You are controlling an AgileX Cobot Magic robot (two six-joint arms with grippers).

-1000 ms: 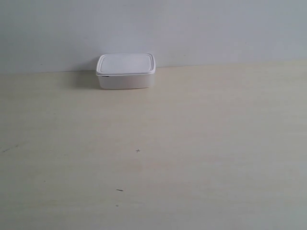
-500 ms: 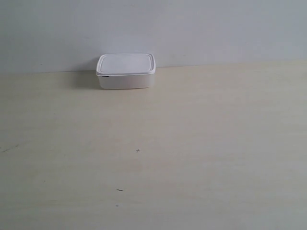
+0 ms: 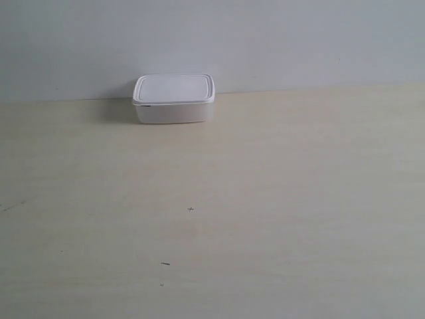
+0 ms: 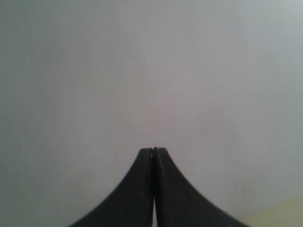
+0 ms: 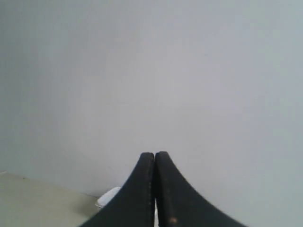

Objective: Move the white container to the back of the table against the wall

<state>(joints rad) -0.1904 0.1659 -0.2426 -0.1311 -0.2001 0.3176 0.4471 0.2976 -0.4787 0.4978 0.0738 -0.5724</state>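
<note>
Count: white container [image 3: 174, 109] ×1, with lid [image 3: 174, 88] ×1. Table [image 3: 279, 199] ×1. Wall [image 3: 279, 40] ×1. Grippers ×2: left gripper [image 4: 153, 151], right gripper [image 5: 155, 155]. Black fingers [image 4: 135, 194] ×2 on each, 4 total.

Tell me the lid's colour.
White, plain, matching the container beneath; the lid shows best in the exterior view.

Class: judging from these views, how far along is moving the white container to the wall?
Done: the white container sits at the back of the table, seemingly against the wall. In hand: nothing; the left gripper and right gripper are shut, empty, and away from it. Left: apparently nothing.
</note>
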